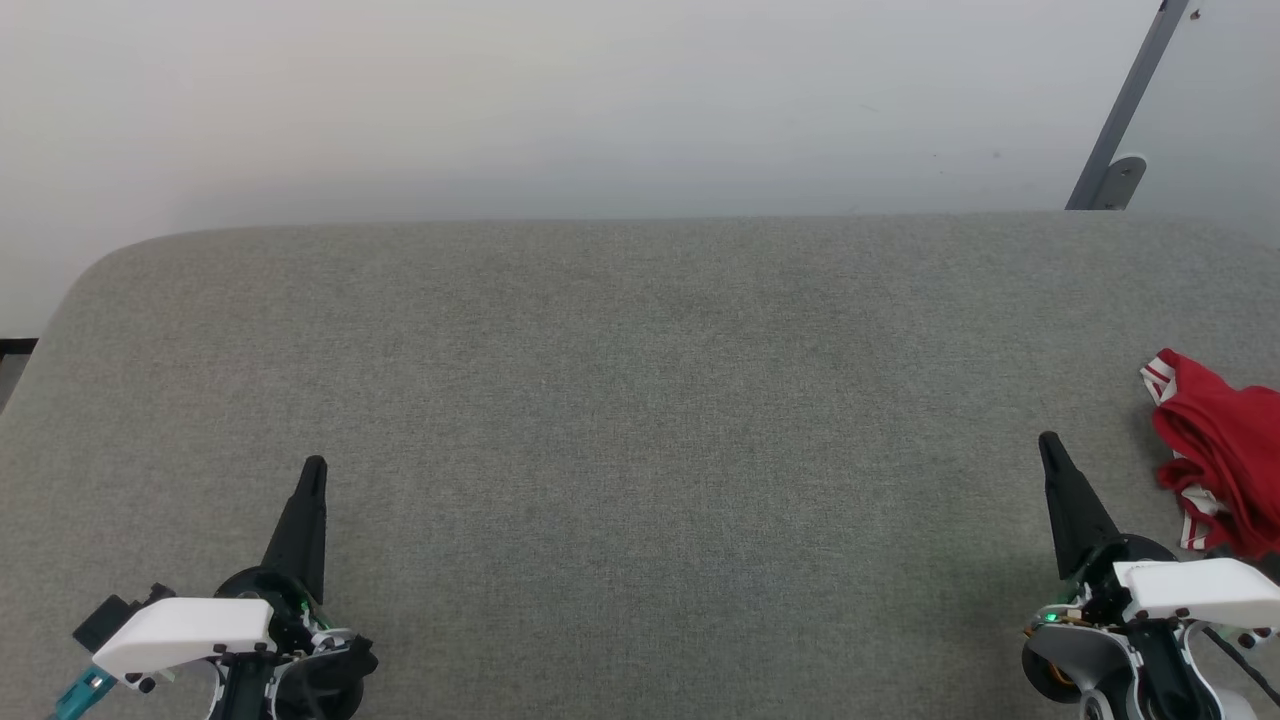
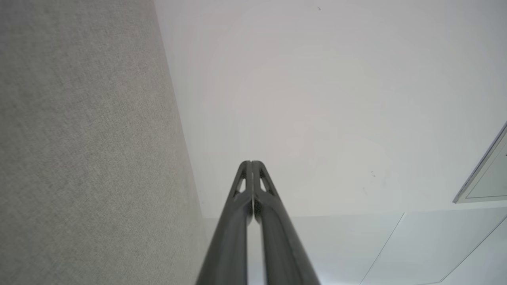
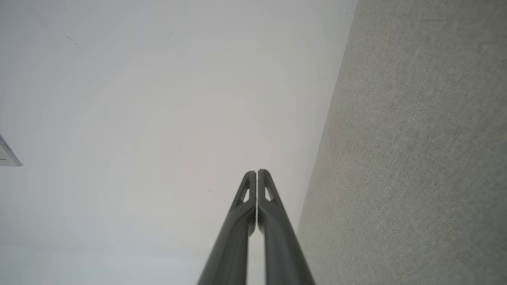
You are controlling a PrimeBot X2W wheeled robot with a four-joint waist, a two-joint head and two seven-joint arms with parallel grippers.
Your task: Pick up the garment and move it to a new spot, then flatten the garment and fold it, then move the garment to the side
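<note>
**Garment** [image 1: 1222, 455] — red, with white striped trim. It lies bunched in a heap at the far right of the surface, partly cut off by the head view's border. It sits just beside the right gripper's wrist; whether they touch cannot be told.

**Right gripper** [image 1: 1049, 440] — fingers pressed together, holding nothing, pointing up the surface.

**Left gripper** [image 1: 314, 464] — fingers likewise pressed together and empty, at the lower left, well apart from the garment.

**Hazards, as judged:**
- Fingers brought in closed would shove the heap rather than take it, so they need to part first.
- The heap is at the margin, and a sideways nudge could push it farther out. How near the surface's edge runs there cannot be told.
- A pinch on the trim alone may lift the cloth twisted, making flattening harder.

**Surface** [image 1: 620, 380] — grey woven cloth covering, matte, with a rounded far-left corner.

**Room** — a pale plain wall [image 1: 560, 100] behind, and a grey slanted bar [image 1: 1128, 105] with a bracket at the upper right.
</note>
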